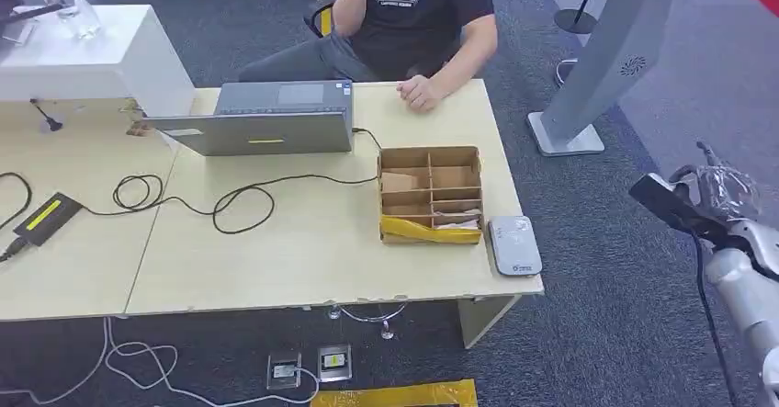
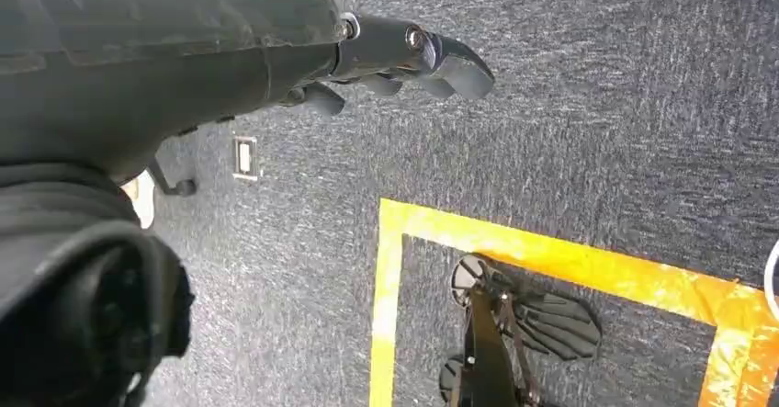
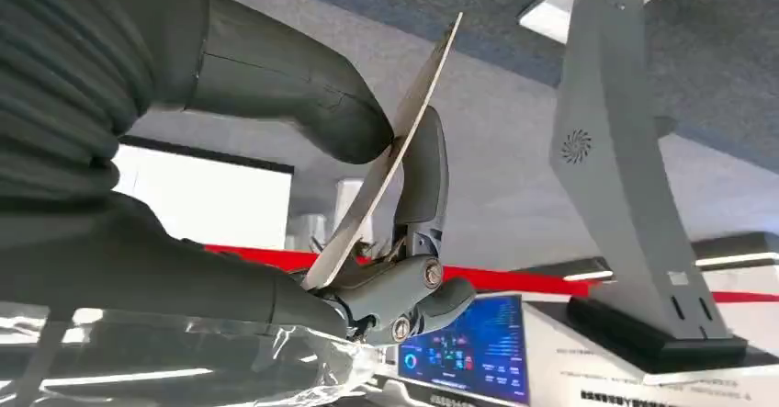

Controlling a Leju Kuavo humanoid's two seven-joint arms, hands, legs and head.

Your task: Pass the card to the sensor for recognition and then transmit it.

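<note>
Card point(image 3: 395, 150): thin, pale, seen edge-on in the right wrist view, pinched between the thick grey thumb and a darker finger point(image 3: 424, 173) of the right hand point(image 3: 367, 205). In the head view the right hand point(image 1: 712, 196) is raised off the right end of the table, over the dark carpet, well apart from the tabletop; the wrist camera shows there as a dark flat shape sticking out toward the table.

Sensor point(image 1: 513, 244): small grey flat box lying on the table point(image 1: 276, 260) at its front right corner, just beside the cardboard divider box point(image 1: 430, 194). The divider box has several compartments; some hold pale card-like pieces, and yellow material runs along its front edge.

Left hand point(image 2: 404, 58): hangs over the carpet, holds nothing; fingers partly curled, pointing away from the camera. Yellow tape point(image 2: 551, 260) marks the floor beneath it.

Rest of table: open grey laptop point(image 1: 262, 118) near the back edge, black cable point(image 1: 230, 200) looping across the top, small black device with a yellow label point(image 1: 46, 216) on the left.

A person in a black T-shirt point(image 1: 427, 3) sits behind the table, one hand point(image 1: 420, 92) resting on the back edge. A grey stand point(image 1: 615, 58) rises from the floor to the right of the table.
</note>
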